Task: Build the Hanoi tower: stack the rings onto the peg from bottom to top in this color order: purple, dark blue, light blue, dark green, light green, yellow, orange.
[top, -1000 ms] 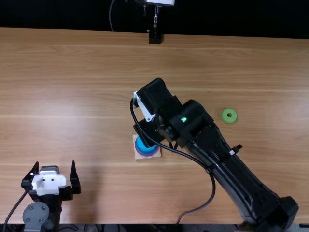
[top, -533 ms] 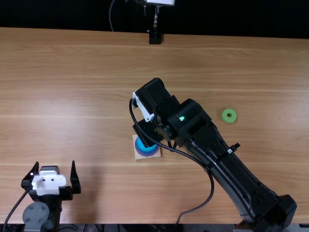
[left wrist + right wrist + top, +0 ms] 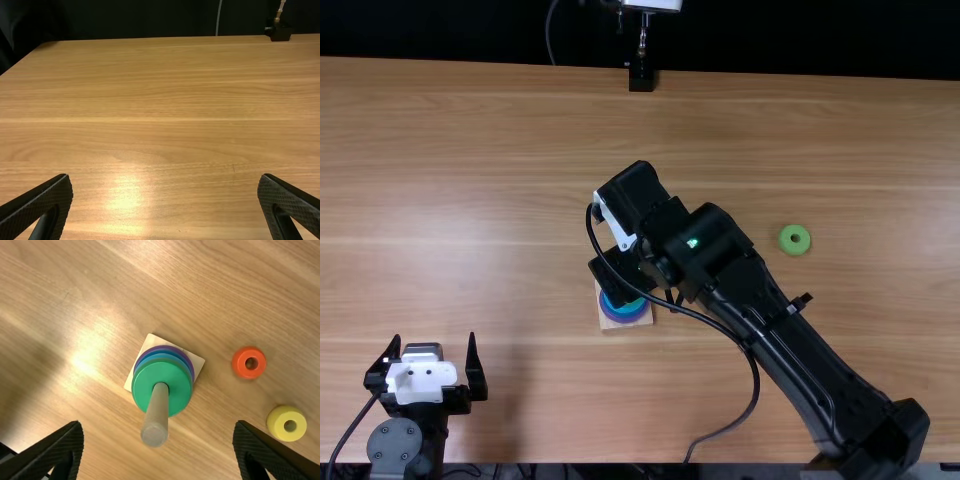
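In the top view, the right gripper (image 3: 625, 275) is over the peg's square base (image 3: 609, 324), hiding most of the stack. Seen from the right wrist, the right gripper (image 3: 158, 447) stands open around the peg (image 3: 158, 412) with nothing held. A dark green ring (image 3: 145, 385) tops the stack, with blue rings and a purple ring (image 3: 189, 360) below, on the wooden base (image 3: 199, 361). Loose nearby are an orange ring (image 3: 248, 363) and a yellow ring (image 3: 286, 423). The light green ring (image 3: 795, 239) lies at the right. The left gripper (image 3: 432, 365), near the front left, is open; left wrist view: left gripper (image 3: 166, 205).
The right arm stretches from the lower right across the wooden table (image 3: 520, 140), its cable looping beside it. A black stand (image 3: 641, 77) is at the far edge. The light green ring lies beyond the right forearm.
The right arm has shifted slightly left, and its gripper end covers a little more of the stack. The left arm and the light green ring have stayed in place.
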Controlling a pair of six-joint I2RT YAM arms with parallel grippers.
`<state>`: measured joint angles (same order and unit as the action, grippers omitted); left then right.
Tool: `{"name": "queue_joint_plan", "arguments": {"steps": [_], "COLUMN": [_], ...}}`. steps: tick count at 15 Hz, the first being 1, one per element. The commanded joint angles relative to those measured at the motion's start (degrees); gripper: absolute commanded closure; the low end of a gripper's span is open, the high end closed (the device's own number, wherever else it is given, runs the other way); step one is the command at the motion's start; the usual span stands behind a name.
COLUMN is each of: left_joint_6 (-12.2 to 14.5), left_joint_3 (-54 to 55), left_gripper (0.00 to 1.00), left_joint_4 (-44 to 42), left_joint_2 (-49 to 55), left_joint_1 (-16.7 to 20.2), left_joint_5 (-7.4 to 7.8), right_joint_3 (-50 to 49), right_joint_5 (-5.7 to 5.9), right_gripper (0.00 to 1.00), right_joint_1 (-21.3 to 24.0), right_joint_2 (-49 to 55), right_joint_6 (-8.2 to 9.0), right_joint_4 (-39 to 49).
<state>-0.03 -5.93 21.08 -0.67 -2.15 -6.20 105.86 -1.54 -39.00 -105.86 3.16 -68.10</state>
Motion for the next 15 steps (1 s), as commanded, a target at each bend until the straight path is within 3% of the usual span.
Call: {"name": "queue_joint_plan", "arguments": {"steps": [1, 10, 15], "left_joint_6": [0.24, 0.24, 0.24], "left_joint_3": [5.93, 5.93, 5.93], "left_gripper": [0.00, 0.00, 0.00], "left_joint_4": [4.55, 4.55, 4.55], "left_joint_2": [0.67, 0.67, 0.67], "left_joint_1": [0.48, 0.48, 0.48], "left_joint_5": [-0.03, -0.03, -0.03], "right_joint_3": [1.45, 1.19, -2.42], "right_joint_5": [0.38, 0.70, 0.59], "right_gripper": [0.00, 0.00, 0.00], "right_joint_1": [-0.81, 0.24, 12.20], "right_joint_2": [-0.84, -0.40, 1.10], "right_joint_6": [0.32, -0.10, -0.63], "right_joint_4": [0.11, 13.61, 16.25]}}
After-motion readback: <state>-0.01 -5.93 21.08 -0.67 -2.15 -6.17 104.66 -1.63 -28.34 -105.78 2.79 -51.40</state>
